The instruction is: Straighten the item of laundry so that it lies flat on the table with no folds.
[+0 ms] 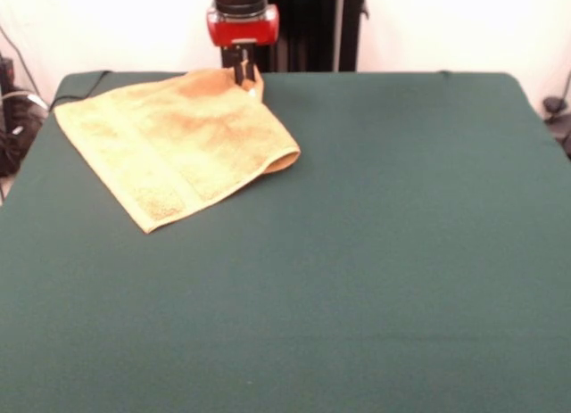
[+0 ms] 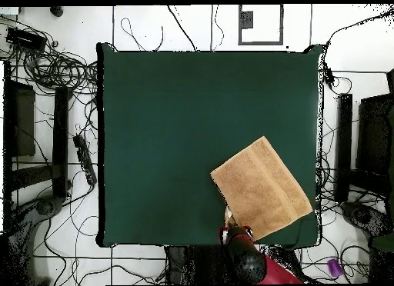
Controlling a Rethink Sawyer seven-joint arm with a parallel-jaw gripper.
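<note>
Orange-tan square terry towel point(image 1: 178, 141) with woven border band, lying turned diamond-wise on the dark green cloth-covered table point(image 1: 375, 252) near the robot-side edge. One edge curls over in a fold showing a darker underside. Red-and-black gripper point(image 1: 245, 74) sits at the towel's corner nearest the pedestal; its fingers pinch the cloth.

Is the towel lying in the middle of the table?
No, the towel lies near one corner of the green table, next to the robot's base.
</note>
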